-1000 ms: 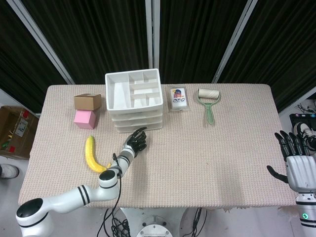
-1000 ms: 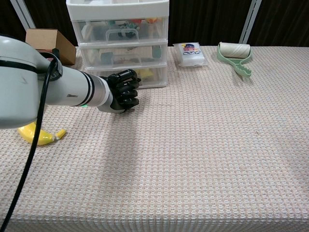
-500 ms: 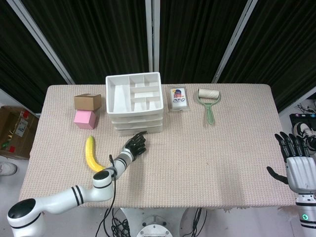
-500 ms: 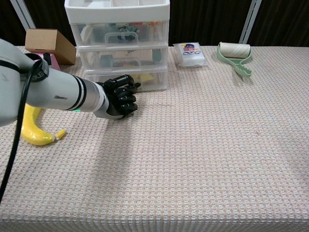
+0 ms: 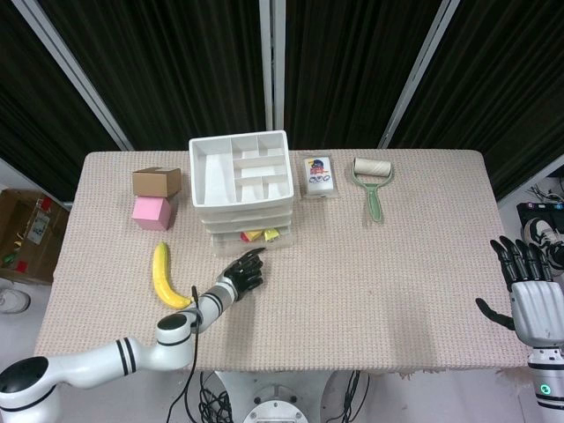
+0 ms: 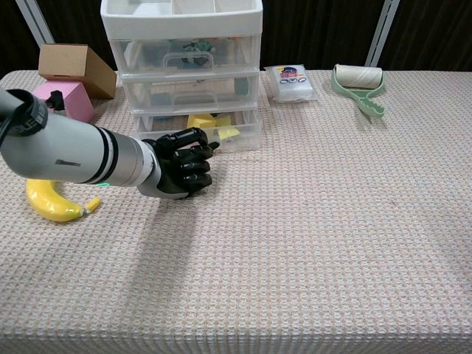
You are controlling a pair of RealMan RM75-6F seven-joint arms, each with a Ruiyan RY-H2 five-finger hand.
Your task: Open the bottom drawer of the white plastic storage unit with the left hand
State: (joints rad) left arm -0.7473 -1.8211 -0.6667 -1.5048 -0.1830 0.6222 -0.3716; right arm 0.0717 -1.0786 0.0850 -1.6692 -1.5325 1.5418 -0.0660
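The white plastic storage unit [image 5: 240, 173] [image 6: 184, 74] stands at the back of the table, left of centre, with three drawers under a divided top tray. Its bottom drawer [image 5: 252, 236] [image 6: 225, 134] is pulled partly out and shows yellow items inside. My left hand [image 5: 243, 270] [image 6: 181, 162] sits right in front of that drawer, fingers curled, the top fingertips hooked at the drawer's front edge. The exact contact is hard to see. My right hand [image 5: 532, 295] hangs off the table's right edge, fingers spread and holding nothing.
A banana [image 5: 163, 275] [image 6: 51, 203] lies left of my left forearm. A cardboard box [image 5: 156, 181] [image 6: 74, 65] and a pink cube [image 5: 150, 212] [image 6: 71, 100] sit left of the unit. A wipes packet [image 5: 319, 175] [image 6: 293, 81] and a green lint roller [image 5: 373, 181] [image 6: 359, 82] lie to its right.
My left hand has drawn back toward the table's front, and the bottom drawer has slid out with it, uncovering yellow items. The right hand has not moved.
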